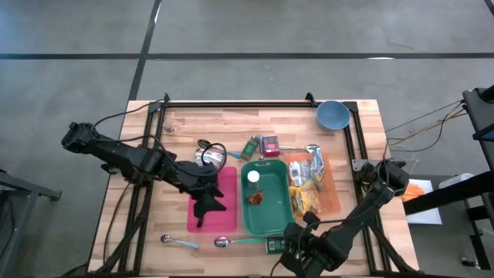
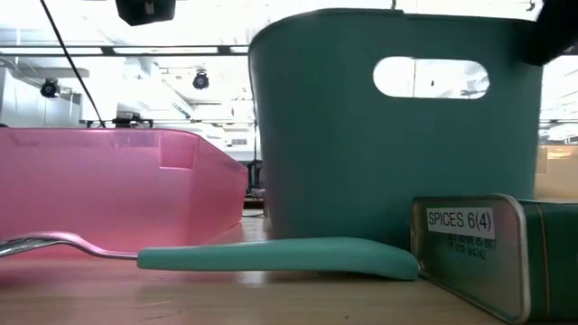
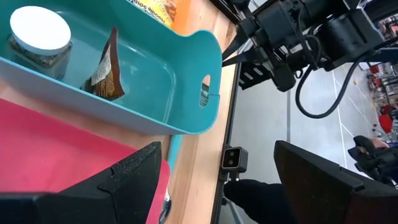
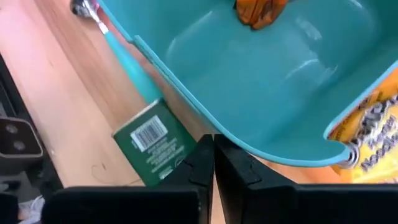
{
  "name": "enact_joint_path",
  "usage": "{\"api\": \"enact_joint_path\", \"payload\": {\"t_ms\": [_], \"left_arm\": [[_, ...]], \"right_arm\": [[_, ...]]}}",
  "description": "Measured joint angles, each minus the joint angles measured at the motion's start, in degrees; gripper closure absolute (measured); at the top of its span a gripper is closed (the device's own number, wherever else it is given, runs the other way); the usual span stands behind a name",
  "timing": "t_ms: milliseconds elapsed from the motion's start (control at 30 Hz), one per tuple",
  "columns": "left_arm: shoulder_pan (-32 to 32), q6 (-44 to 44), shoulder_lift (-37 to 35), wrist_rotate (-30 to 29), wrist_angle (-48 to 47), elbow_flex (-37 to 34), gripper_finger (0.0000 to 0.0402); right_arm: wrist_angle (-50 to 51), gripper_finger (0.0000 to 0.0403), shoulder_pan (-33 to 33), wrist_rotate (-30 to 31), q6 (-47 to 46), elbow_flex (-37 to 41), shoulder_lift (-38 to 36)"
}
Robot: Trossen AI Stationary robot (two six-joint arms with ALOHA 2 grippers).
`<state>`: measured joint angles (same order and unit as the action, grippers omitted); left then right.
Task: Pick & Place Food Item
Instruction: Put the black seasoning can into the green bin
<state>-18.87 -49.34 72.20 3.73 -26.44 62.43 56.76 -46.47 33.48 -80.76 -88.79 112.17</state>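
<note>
I saw two bins side by side mid-table, the left bin point(image 1: 218, 202) not quite touching the right bin point(image 1: 266, 202). A jar point(image 1: 253, 177) and a packet point(image 1: 255, 197) sat in the right one. A tin point(image 1: 275, 245) and spoon point(image 1: 231, 242) lay before it, snack bags point(image 1: 307, 185) to its right.

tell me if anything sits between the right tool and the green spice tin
Nothing visible does. The right tool, shut, grips the teal bin's rim near the green spice tin, which lies on bare wood beside the teal bin.
</note>
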Motion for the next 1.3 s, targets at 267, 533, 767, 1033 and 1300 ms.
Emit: {"api": "enact_joint_path", "payload": {"t_ms": [267, 533, 767, 1033, 1300], "left_arm": [[0.0, 0.9, 0.0, 0.0, -0.5, 0.0, 0.0091], [0.0, 2.3, 0.0, 0.2, -0.6, 0.0, 0.0091], [0.0, 3.1, 0.0, 0.4, -0.6, 0.0, 0.0091], [0.0, 3.6, 0.0, 0.4, -0.7, 0.0, 0.0091], [0.0, 3.7, 0.0, 0.4, -0.7, 0.0, 0.0091]], "right_arm": [[-0.8, 0.0391, 2.0, 1.0, 2.3, 0.3, -0.4], [-2.5, 0.0390, 4.1, -0.3, 4.5, 0.7, -0.4], [-3.6, 0.0390, 4.3, -0.6, 4.5, 0.7, -0.4], [-6.2, 0.0390, 4.6, -3.6, 8.2, 0.7, -0.4], [-8.7, 0.0390, 4.3, -9.6, 15.8, 0.1, -0.4]]}}
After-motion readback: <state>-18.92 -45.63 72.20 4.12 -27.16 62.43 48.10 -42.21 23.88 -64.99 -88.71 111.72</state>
